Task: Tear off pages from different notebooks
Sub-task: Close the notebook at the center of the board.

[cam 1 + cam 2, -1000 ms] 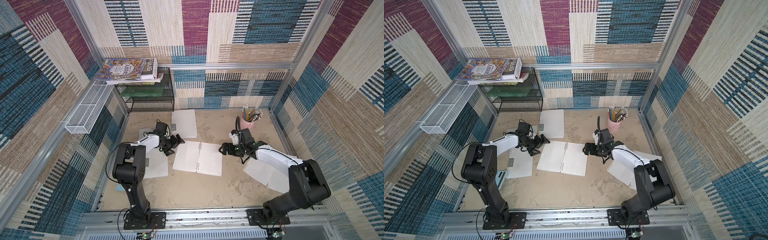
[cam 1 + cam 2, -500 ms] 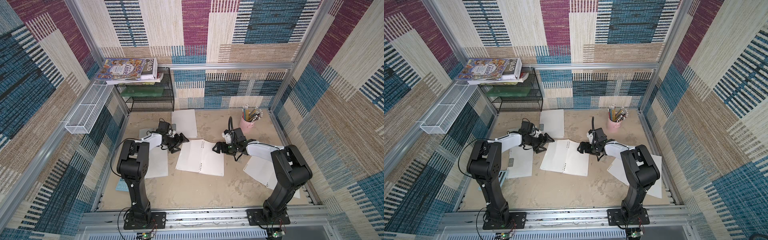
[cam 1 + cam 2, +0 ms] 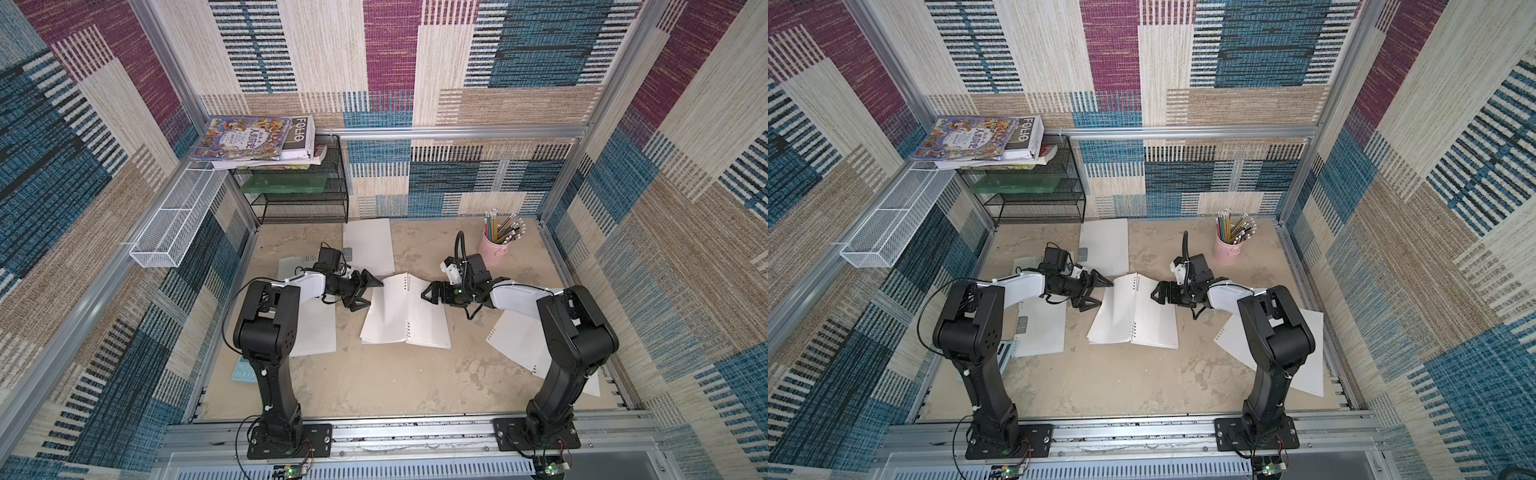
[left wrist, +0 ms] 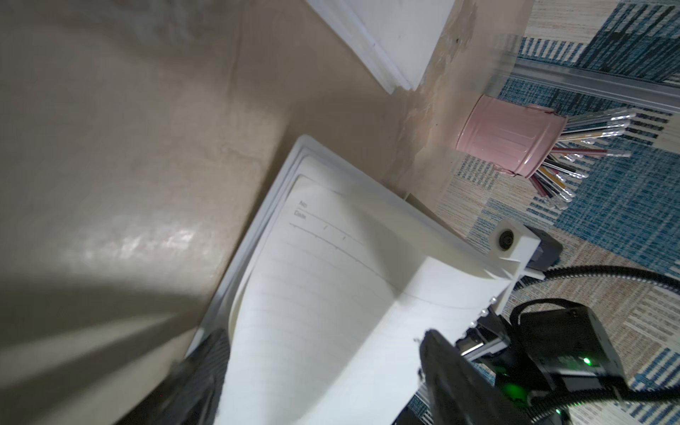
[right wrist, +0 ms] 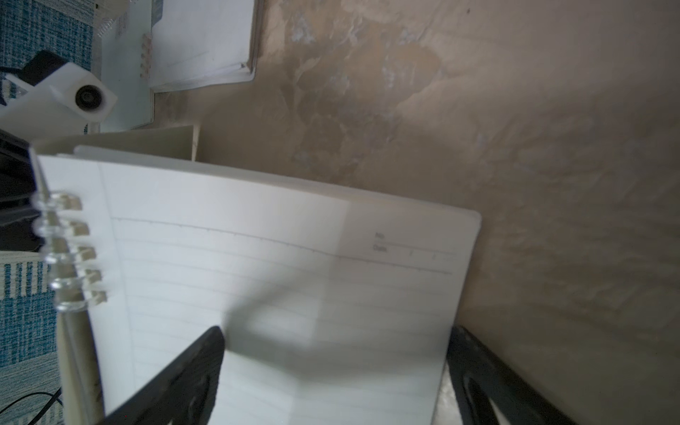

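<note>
The beige table (image 3: pixel 374 386) carries the open notebook (image 3: pixel 405 316) at its middle, lying spread between the two arms in both top views, its binding running from rear to front. A closed notebook (image 3: pixel 370 245) lies close behind it. Another notebook (image 3: pixel 316 332) lies under the left arm. White pages (image 3: pixel 519 345) with a row of holes along one edge lie under the right arm.

The left gripper (image 3: pixel 370 295) sits at the rear left corner of the open notebook (image 3: pixel 1136 316), jaws spread wide. One finger is at the corner and the other is just off the left edge, over bare table. In the left wrist view the left gripper (image 4: pixel 323 336) straddles the top left-hand leaf (image 4: pixel 331 272), which arches up off the stack below it. Whether either finger touches the paper cannot be told.

The right gripper (image 3: pixel 428 293) stands at the rear right corner, jaws also wide and holding nothing. In the right wrist view the right gripper (image 5: pixel 336 331) has one finger above the right-hand leaf (image 5: pixel 279 279) and the other beyond its outer edge.

Both leaves are white with faint ruled lines and a small printed header near a rounded corner. Clear binding rings (image 5: pixel 62 254) loop through the holes.
</note>
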Available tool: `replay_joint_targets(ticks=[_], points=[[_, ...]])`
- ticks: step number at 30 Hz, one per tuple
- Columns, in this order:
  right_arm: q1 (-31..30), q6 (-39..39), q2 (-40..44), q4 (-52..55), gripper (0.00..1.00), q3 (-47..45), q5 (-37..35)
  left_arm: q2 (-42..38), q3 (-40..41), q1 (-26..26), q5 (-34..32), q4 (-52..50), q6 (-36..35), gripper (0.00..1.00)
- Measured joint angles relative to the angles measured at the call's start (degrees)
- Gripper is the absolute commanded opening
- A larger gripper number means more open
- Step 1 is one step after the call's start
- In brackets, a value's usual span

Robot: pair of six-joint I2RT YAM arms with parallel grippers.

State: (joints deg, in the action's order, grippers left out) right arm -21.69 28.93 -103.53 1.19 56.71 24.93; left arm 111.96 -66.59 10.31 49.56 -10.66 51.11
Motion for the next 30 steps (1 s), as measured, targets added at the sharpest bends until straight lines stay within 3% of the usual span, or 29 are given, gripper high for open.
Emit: replay_joint_targets(ticks=[17,24,30], points=[[-3.7,1.6,-4.0,-3.2,0.97,4.7,12.2,1.6,0.9,4.6,2.5,9.5,8.1,0.89],[-5.0,2.9,-5.6,-5.0,0.98,7.8,14.3,-0.7,0.2,5.9,2.9,12.7,10.4,0.99],[-5.3,4.1,-7.4,-6.1,0.99,8.7,14.7,-2.1,3.1,4.6,2.4,12.4,11.5,0.99]])
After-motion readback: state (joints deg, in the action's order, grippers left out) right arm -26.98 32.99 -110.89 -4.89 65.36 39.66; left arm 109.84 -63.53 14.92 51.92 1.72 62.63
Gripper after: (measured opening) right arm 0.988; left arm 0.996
